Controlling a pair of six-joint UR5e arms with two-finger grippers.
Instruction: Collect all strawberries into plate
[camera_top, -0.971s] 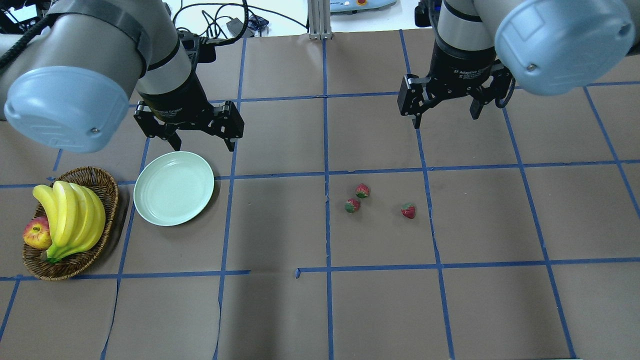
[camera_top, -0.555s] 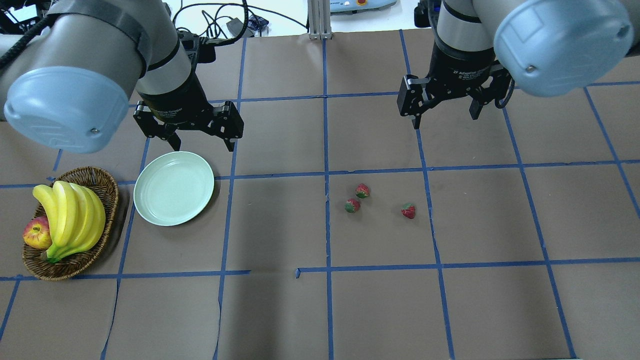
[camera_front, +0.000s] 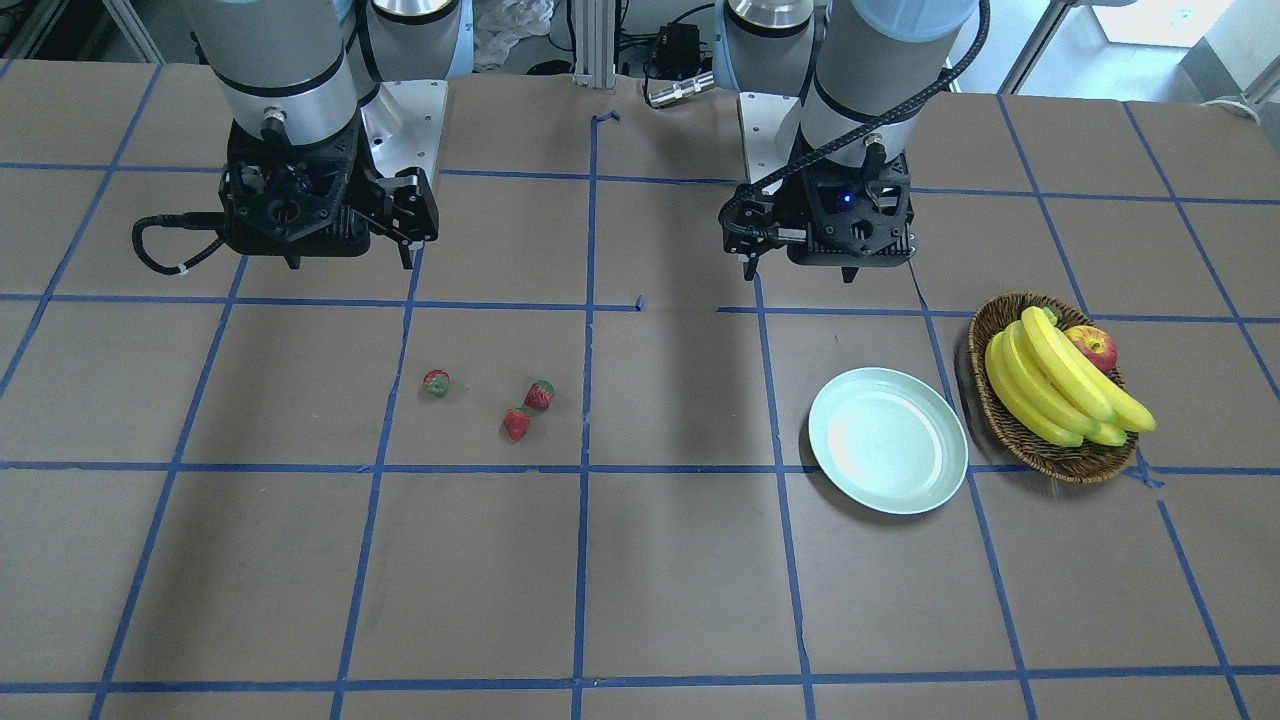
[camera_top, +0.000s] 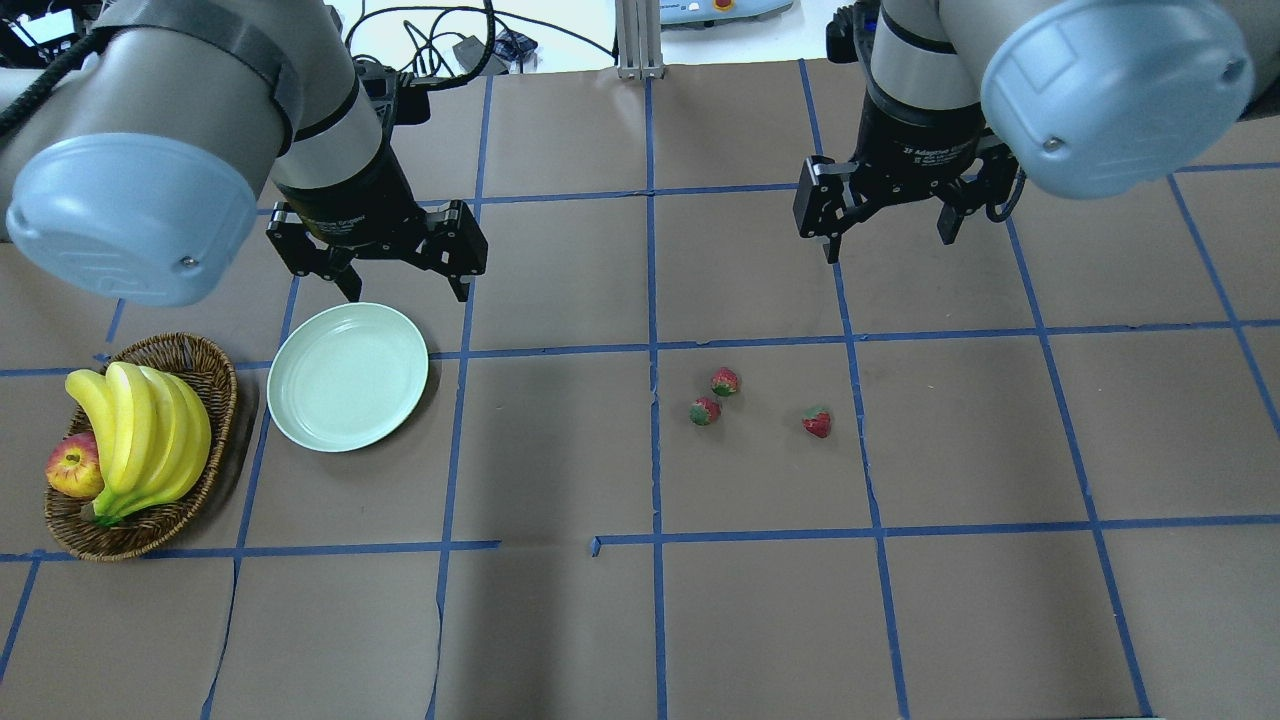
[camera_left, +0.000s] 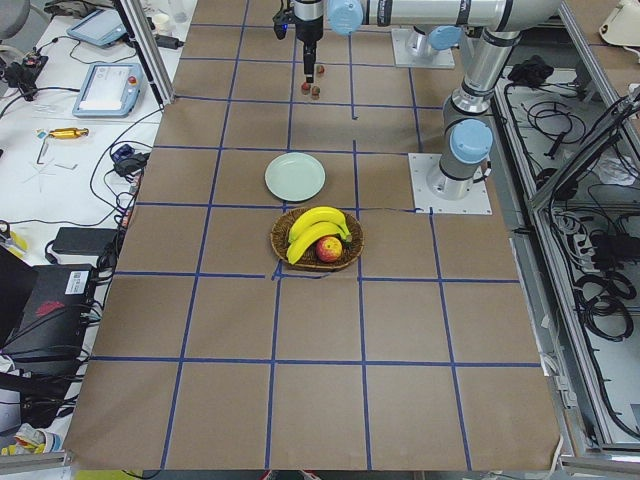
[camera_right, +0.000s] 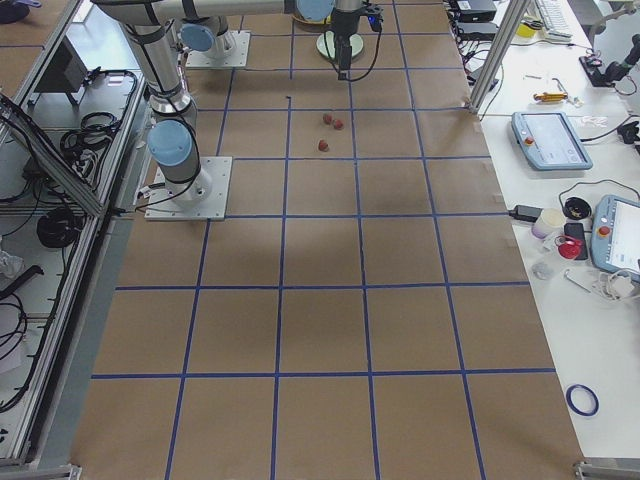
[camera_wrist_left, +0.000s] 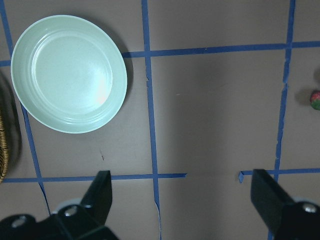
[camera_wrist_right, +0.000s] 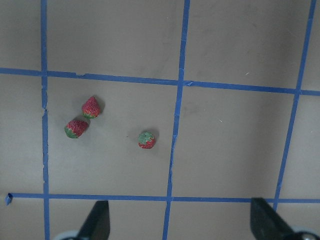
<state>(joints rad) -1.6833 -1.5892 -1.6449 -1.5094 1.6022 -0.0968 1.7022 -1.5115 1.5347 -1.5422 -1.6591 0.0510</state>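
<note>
Strawberries (camera_top: 817, 422) on table (camera_top: 560, 620), below and just inward of right gripper (camera_top: 888, 247), spread wide and empty; one closest, two beyond. Well apart from left gripper (camera_top: 408, 296), equally wide and empty, hovering high above table, back from plate (camera_top: 347, 377).

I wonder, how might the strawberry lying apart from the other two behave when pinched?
The lone strawberry is small and rounded, so it probably weighs little and may slip from a pinch. Resting loose on flat paper, it could roll if nudged.
</note>
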